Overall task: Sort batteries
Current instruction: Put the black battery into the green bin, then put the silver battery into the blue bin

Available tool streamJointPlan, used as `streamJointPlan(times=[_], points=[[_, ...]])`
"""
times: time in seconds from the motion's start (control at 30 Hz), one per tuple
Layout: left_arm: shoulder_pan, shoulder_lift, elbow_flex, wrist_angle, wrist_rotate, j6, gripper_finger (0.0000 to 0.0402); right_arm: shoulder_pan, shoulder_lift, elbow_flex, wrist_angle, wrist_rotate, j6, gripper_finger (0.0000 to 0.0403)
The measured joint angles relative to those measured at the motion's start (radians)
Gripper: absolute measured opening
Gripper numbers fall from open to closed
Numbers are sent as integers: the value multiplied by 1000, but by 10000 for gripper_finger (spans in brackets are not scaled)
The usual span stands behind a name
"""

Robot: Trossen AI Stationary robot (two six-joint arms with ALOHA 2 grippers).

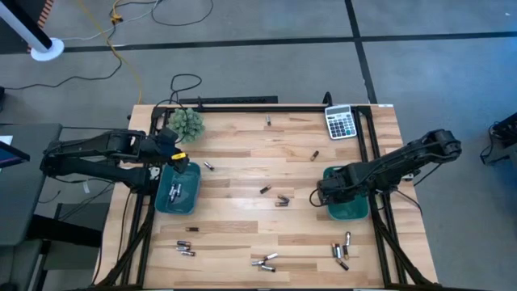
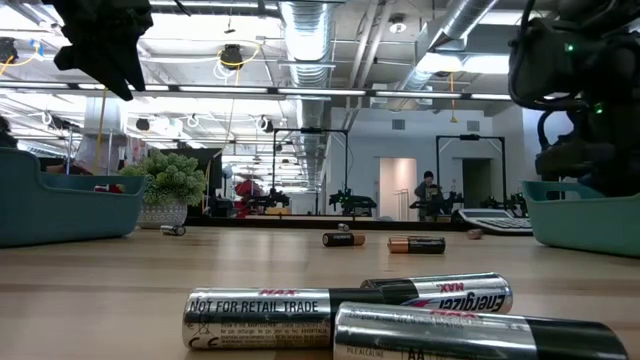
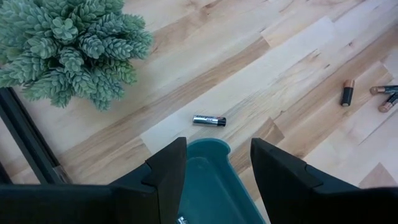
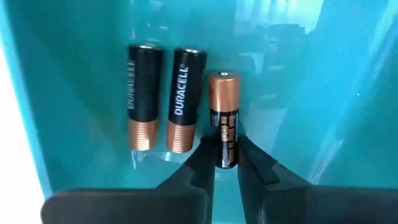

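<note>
Two dark six-joint arms reach over a pale wooden slatted bench (image 1: 242, 162), the largest thing here, one arm from each side. On the bench sit two teal plastic bins: the left bin (image 1: 177, 191) lies under the left claw (image 3: 217, 168), and the right bin (image 1: 347, 206) lies under the right claw (image 4: 225, 163). A grey calculator (image 1: 340, 122) rests near the far right corner, and a small green succulent plant (image 1: 187, 123) stands near the far left, just beside the left bin. The left claw hovers over the rim of its bin with its fingers partly open and nothing between them. The right claw is lowered into the right bin, its fingers narrow and set either side of a copper-and-black cylindrical battery (image 4: 223, 118); whether they press it or stand just clear cannot be told. Two more copper-and-black cells (image 4: 165, 99) lie side by side on the bin floor just beside it. Loose small cylindrical batteries (image 1: 266, 260) are scattered over the bench: clusters along the near edge, a few around the middle (image 1: 280, 200), one beside the left bin (image 3: 209, 121) and single ones toward the far side (image 1: 314, 155). In the low view, silvery cells (image 2: 260, 320) lie closest to the camera.
</note>
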Motion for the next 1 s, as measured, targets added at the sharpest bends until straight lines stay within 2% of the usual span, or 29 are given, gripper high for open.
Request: streamJointPlan(times=[0.3,0.53,0.77,1.0], points=[[0,0,0,0,4,14,174,0,-26,6,-9,2,3,143],[0,0,0,0,5,25,174,0,-113,125,-185,43,5,172],[0,0,0,0,5,26,174,-7,-215,298,-345,205,-8,167],[0,0,0,0,6,26,174,-87,-280,396,-293,401,-149,163]])
